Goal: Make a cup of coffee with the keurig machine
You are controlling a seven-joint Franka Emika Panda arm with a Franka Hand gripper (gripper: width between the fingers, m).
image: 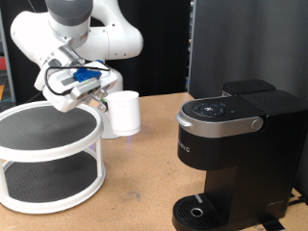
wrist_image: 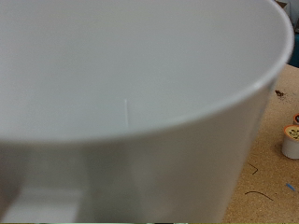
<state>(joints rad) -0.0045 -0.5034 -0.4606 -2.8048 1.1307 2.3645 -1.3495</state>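
Note:
The white cup [image: 124, 113] is held upright in my gripper above the wooden table, left of centre in the exterior view. My gripper [image: 99, 98] is right against the cup's left side, tilted down towards it. The cup's handle is hidden there. In the wrist view the cup's white wall [wrist_image: 131, 103] fills almost the whole frame, and my fingers do not show. The black keurig machine [image: 234, 154] stands at the exterior view's right with its grey-silver lid handle [image: 227, 124] down. Its drip platform [image: 197, 210] is bare.
A white two-tier round stand [image: 48, 159] with dark shelves fills the exterior view's lower left, just below my gripper. A small white pod with a brown top [wrist_image: 292, 141] lies on the table beside the cup. A dark panel [image: 241, 43] stands behind the machine.

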